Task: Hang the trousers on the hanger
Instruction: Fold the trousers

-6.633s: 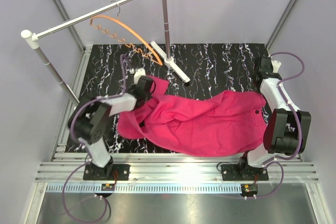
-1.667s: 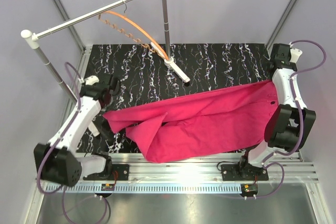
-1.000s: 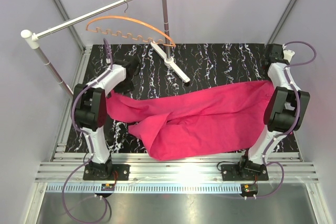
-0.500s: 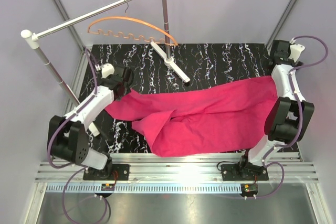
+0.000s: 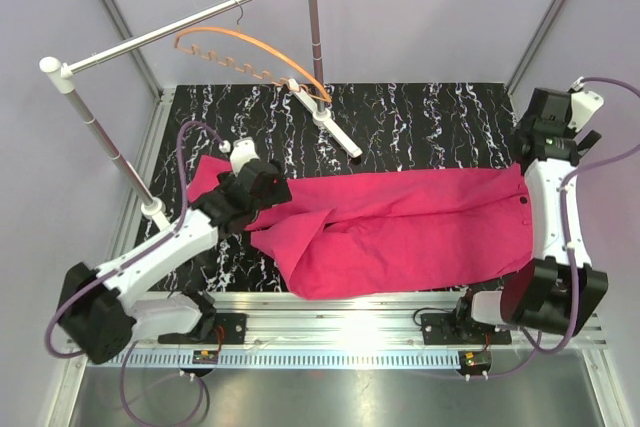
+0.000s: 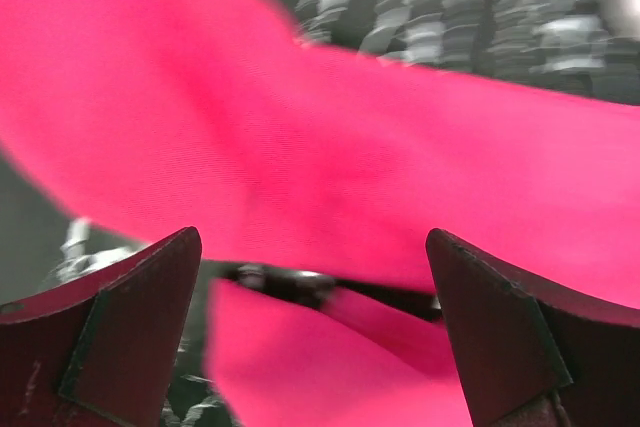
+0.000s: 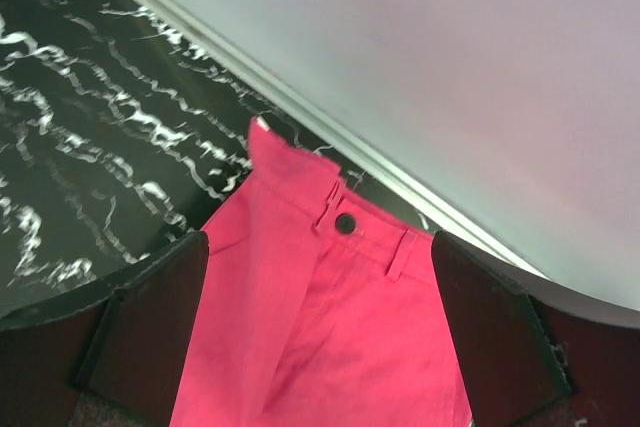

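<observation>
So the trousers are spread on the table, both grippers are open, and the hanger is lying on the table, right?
Not quite: the hanger hangs from the rail, as the top view shows. The trousers are spread on the table, and the left gripper and right gripper are open.

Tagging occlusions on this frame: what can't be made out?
Left wrist view: trousers motion-blurred; folds unreadable.
Top view: left gripper fingertips hidden by its own body; cloth beneath it covered.
Top view: hanger hook too thin to see its seat on the rail.
Right wrist view: only the waist shows; legs cut off by the bottom edge.
</observation>
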Controlling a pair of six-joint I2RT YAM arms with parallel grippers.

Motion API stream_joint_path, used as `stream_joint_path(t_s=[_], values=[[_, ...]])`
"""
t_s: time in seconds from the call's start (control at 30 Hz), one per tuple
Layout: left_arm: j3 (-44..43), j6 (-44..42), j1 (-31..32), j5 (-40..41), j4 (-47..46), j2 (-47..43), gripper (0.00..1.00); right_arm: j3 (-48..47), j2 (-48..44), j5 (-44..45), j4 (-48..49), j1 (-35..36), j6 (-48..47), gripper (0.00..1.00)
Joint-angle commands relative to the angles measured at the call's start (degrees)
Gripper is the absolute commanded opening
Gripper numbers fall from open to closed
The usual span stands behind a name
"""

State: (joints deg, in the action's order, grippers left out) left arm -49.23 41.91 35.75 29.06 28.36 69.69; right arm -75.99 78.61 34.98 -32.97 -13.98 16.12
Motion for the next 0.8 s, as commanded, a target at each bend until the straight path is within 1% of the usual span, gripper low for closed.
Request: stream_joint_path(t_s=[0.0,0.03,0.07,0.13,0.17,0.2,0.27,0.33,0.37,0.4,0.43,0.5,0.57,0.6,0.73,0.77], values=[[-0.07,1.16,5.81,0.56,-7.34,-6.22,0.99,3.99,-4.07,-3.78,-0.86,2.98,1.89,1.0],[-0.33,0.98,7.22,0.73,-7.53,-6.49,0.99,6.0,-4.51,-4.04,-0.78,3.69,2.16,1.0],[-1.38,0.72,10.02,0.82,-7.7,-6.58,0.99,7.16,-4.95,-3.87,-0.78,4.65,2.77,1.0],[-2.97,-0.07,12.49,0.82,-7.44,-4.57,0.99,10.22,-4.52,-3.95,-0.95,6.76,3.74,1.0],[-5.5,-0.25,15.03,1.52,-5.88,-3.26,0.99,11.2,-4.17,-4.65,-1.22,7.29,5.05,1.0],[-7.0,-0.69,16.1,2.14,-4.99,0.06,0.99,12.34,-3.99,-5.62,-1.31,7.56,5.58,1.0],[-11.05,-1.65,19.35,2.84,-2.8,3.77,0.99,15.68,-3.73,-8.16,-0.96,8.52,7.34,1.0],[-14.55,-2.18,22.42,5.56,-1.74,9.04,0.99,19.2,-3.81,-10.01,1.67,10.27,7.87,1.0],[-15.62,-1.92,23.13,7.14,0.27,12.37,0.99,19.9,-3.64,-11.85,2.99,10.98,7.96,0.99],[-16.67,-1.66,23.57,9.33,1.16,13.79,0.99,20.69,-3.2,-12.48,3.61,11.69,7.79,0.99],[-17.64,-1.66,23.84,9.61,1.52,15.11,0.99,20.79,-2.07,-12.83,4.05,12.48,7.7,0.98],[-18.18,-1.48,23.84,9.79,1.52,17.84,0.99,20.53,-0.74,-14.41,5.81,15.63,6.56,0.94],[-18.35,-0.78,23.84,10.23,2.05,19.86,0.99,20.18,1.1,-15.29,7.39,18.44,5.86,0.87],[-18.53,-0.52,23.84,10.92,2.49,20.39,0.99,19.22,2.67,-15.56,7.66,19.33,5.77,0.79],[-18.97,1.15,24.02,11.98,4.86,23.38,0.99,16.23,7.16,-16.43,8.54,21.88,5.06,0.67],[-19.06,1.24,23.84,12.07,5.04,24.34,0.99,15.61,8.13,-16.87,8.54,22.32,5.06,0.65]])
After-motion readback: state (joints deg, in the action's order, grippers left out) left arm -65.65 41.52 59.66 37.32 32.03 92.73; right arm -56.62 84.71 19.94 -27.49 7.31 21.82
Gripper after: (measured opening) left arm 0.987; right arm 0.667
